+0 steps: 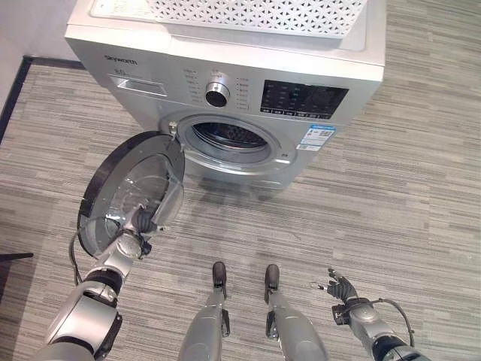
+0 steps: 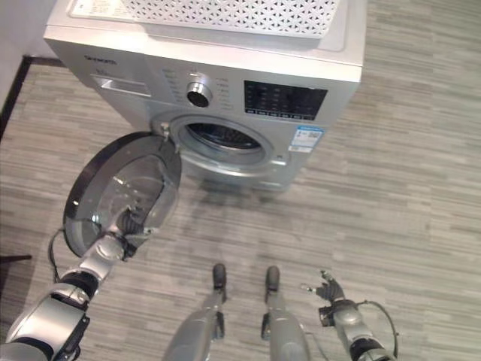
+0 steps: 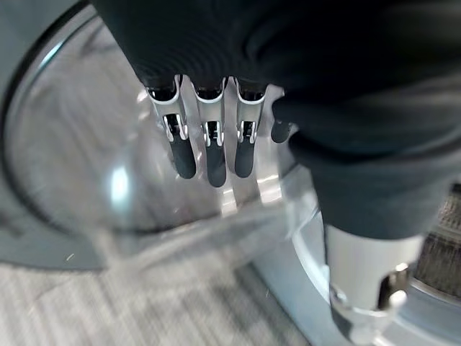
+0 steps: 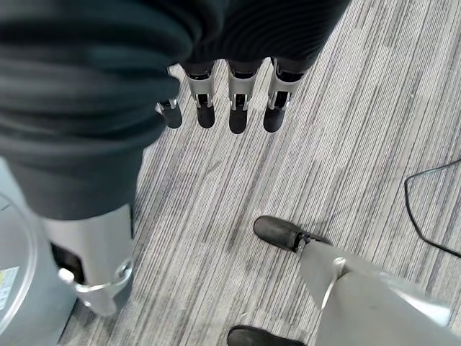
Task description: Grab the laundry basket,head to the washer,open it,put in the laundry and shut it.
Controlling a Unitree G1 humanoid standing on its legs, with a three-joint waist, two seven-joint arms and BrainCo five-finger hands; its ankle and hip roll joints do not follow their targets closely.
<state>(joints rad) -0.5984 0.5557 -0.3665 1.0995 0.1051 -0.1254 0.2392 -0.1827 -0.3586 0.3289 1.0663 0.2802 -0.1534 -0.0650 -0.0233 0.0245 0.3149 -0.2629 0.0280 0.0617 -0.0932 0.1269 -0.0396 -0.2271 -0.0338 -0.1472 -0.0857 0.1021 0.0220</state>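
Observation:
A silver front-loading washer (image 1: 225,83) stands ahead on the striped floor. Its round glass door (image 1: 124,188) hangs wide open, swung out to the left, and the drum mouth (image 1: 225,137) shows dark ribbed metal inside. The white perforated laundry basket (image 1: 248,15) rests on the washer's top. My left hand (image 1: 141,222) is open, its straight fingers (image 3: 209,151) against the inner glass bowl of the door. Low at the right, my right hand (image 1: 342,289) hangs over the floor, fingers (image 4: 238,115) straight and holding nothing.
A black strip (image 1: 15,90) runs along the floor's left edge by the wall. A dark flat object (image 1: 11,257) pokes in at the far left. Grey striped floor (image 1: 406,188) stretches to the right of the washer.

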